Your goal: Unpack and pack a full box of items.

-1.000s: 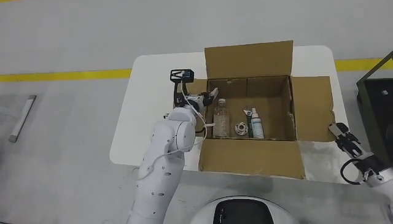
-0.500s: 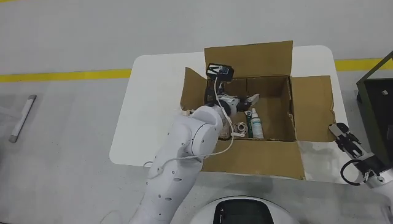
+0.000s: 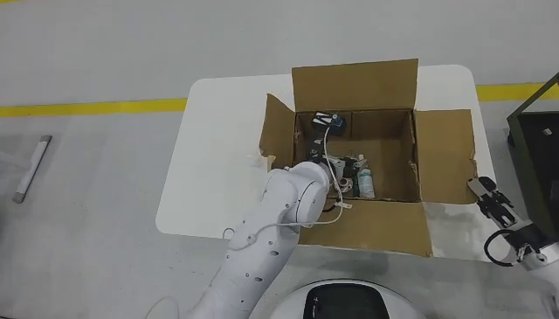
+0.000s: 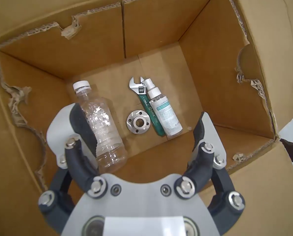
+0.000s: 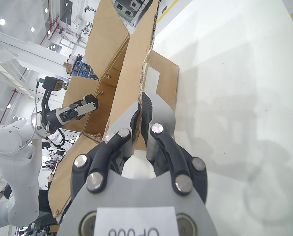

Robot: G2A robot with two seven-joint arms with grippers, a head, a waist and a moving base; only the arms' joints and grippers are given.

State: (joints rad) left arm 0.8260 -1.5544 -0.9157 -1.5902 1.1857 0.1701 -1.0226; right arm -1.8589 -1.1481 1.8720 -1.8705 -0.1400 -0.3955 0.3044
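White tbl [image 3: 210,144], yellow floor line [image 3: 87,107]

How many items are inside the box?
4, on the box floor: a clear bottle, a flange beside it, then a wrench and a spray bottle side by side. The left gripper may hide more.

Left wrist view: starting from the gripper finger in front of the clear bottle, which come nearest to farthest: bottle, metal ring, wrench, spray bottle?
1. Clear bottle, partly behind that finger of the open left gripper.
2. Metal ring, beside the bottle.
3. Wrench, just past the ring.
4. Spray bottle, against the wrench's far side, toward the other finger.
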